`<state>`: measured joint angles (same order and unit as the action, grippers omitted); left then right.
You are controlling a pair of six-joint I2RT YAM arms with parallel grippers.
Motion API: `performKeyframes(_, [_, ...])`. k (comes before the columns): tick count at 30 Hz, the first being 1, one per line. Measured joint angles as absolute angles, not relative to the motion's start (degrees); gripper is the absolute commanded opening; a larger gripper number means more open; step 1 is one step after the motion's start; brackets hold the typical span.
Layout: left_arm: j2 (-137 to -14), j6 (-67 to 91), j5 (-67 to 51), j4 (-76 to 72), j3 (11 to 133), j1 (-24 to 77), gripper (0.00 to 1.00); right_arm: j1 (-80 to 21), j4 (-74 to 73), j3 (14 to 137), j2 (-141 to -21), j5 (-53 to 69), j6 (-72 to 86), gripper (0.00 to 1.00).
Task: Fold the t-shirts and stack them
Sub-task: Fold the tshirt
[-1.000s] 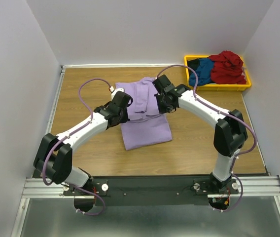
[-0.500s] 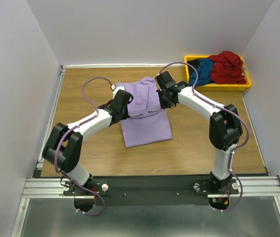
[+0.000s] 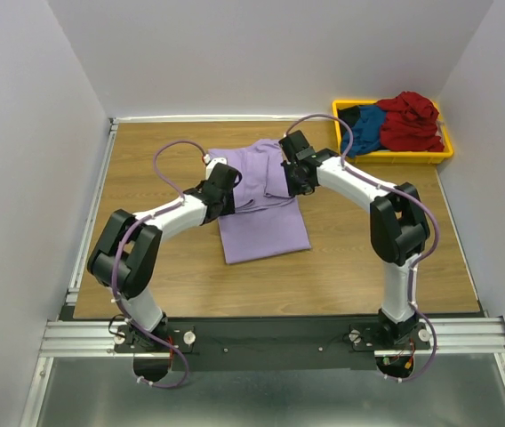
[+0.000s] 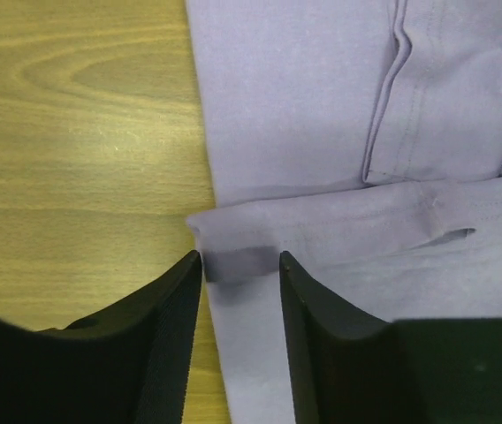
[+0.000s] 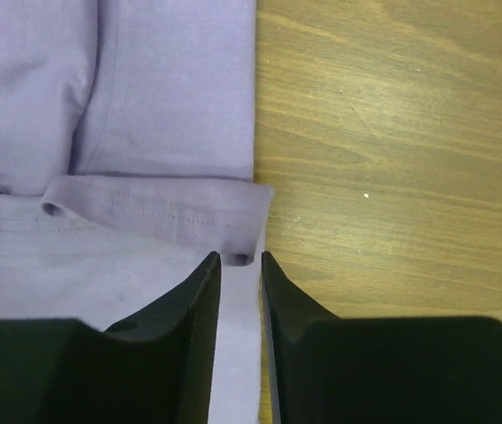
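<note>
A lavender t-shirt (image 3: 263, 233) lies partly folded in the middle of the table, its near part doubled back toward the far part. My left gripper (image 3: 229, 196) sits at the fold's left edge and my right gripper (image 3: 291, 183) at its right edge. In the left wrist view the left gripper (image 4: 240, 261) is open, and the folded hem (image 4: 322, 225) lies flat just beyond its fingertips. In the right wrist view the right gripper (image 5: 240, 258) is open by a narrow gap, with the hem corner (image 5: 233, 212) lying flat at its tips. Neither gripper pinches any cloth.
A yellow bin (image 3: 393, 157) stands at the table's far right corner. It holds a dark red t-shirt (image 3: 412, 120), a blue one (image 3: 368, 132) and a black one (image 3: 350, 114). Bare wood (image 3: 146, 169) lies to the left and front of the lavender shirt.
Both grippers went from shut to open and let the folded hem drop onto the shirt. Both arms reached a little farther across the table, carrying the fold over.
</note>
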<state>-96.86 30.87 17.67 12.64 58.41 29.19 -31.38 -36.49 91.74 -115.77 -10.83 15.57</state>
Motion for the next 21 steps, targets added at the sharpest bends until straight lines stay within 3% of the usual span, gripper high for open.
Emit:
performKeyframes(2, [-96.62,30.65,17.69,12.49,58.41,29.19,0.57,-31.38,-36.05,91.74,-115.7,-10.52,15.59,0.38])
performKeyframes(9, [-89.45,31.66,17.89,12.91,57.56,30.37,0.6,-31.88,-35.03,86.76,-110.98,-7.38,17.56,0.37])
performKeyframes(14, [-79.99,35.09,17.45,11.4,53.34,36.1,0.43,-34.06,-29.91,81.41,-106.39,-2.2,20.36,0.28])
performKeyframes(21, [-81.62,40.51,13.63,8.93,44.8,42.15,0.36,-36.82,-23.03,79.22,-108.84,2.46,23.99,0.24])
